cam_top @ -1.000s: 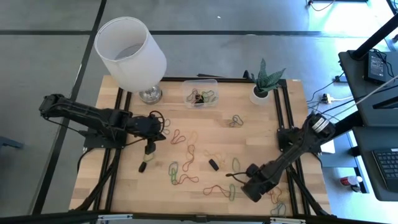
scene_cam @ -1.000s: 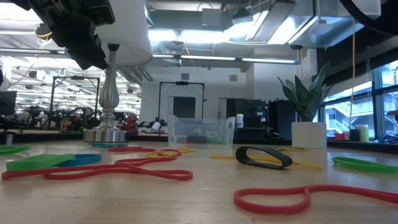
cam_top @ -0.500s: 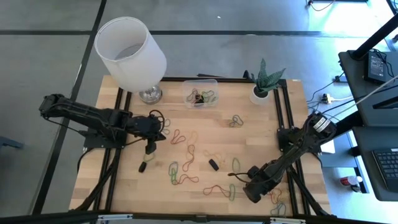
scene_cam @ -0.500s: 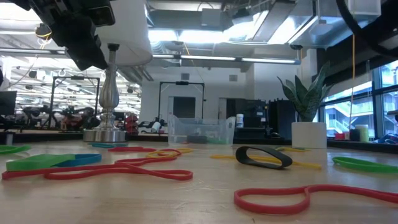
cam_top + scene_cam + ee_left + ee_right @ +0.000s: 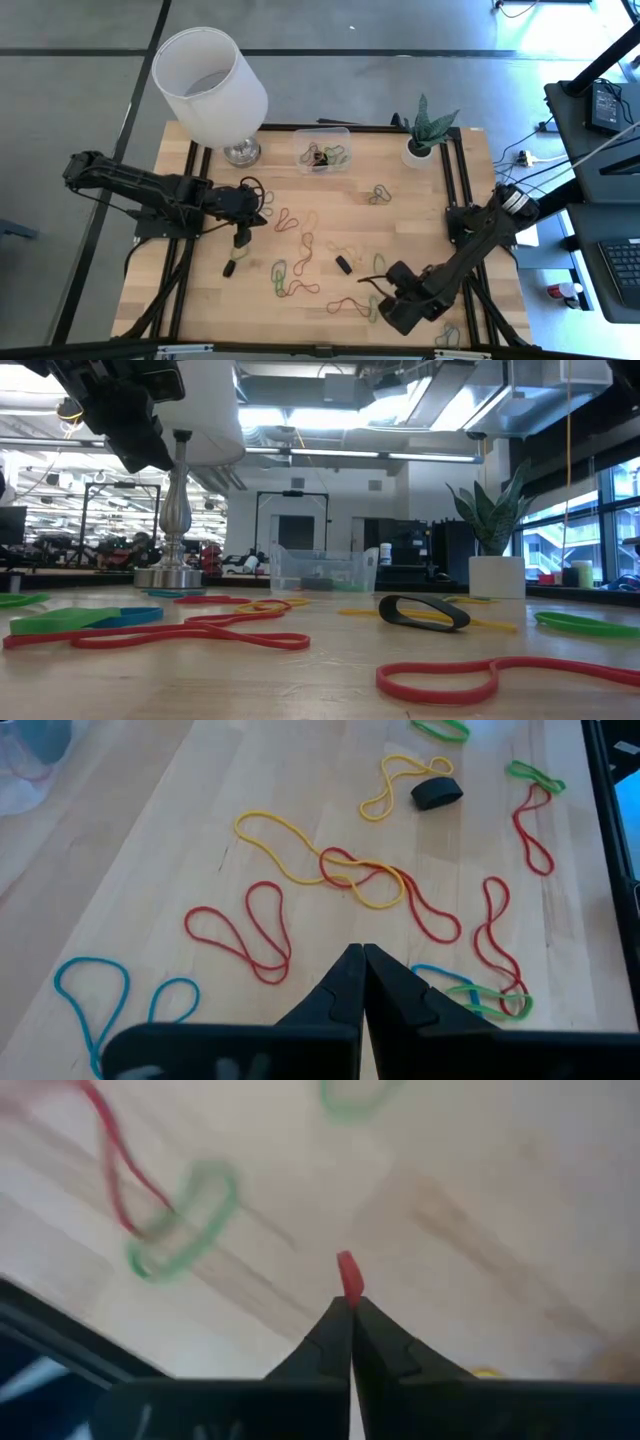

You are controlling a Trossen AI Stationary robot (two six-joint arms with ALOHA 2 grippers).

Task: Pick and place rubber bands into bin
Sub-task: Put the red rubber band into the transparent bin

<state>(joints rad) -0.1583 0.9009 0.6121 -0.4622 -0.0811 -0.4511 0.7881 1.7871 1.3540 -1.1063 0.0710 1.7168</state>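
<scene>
The right gripper (image 5: 382, 300) is hanging over the near edge of the wooden desk (image 5: 400, 215), its fingers (image 5: 335, 1335) pressed together and pinching the end of a red rubber band (image 5: 348, 1276). Just beside it on the desk, a red and green tangle of rubber bands (image 5: 358, 305) is lying loose.

The left gripper (image 5: 238, 240) is hovering over the desk's left half with its fingers (image 5: 345, 985) closed tight and nothing between them. Below it, red, yellow and blue bands (image 5: 330, 870) are spreading across the wood, and a black band (image 5: 437, 792) is sitting farther off.

The clear bin (image 5: 323, 150) is standing at the far edge of the desk, between the white lamp (image 5: 210, 88) and the potted plant (image 5: 425, 135), well apart from both grippers. A few bands are already lying inside it, though I cannot count them. More bands (image 5: 378, 193) are scattered between the bin and the right gripper.
</scene>
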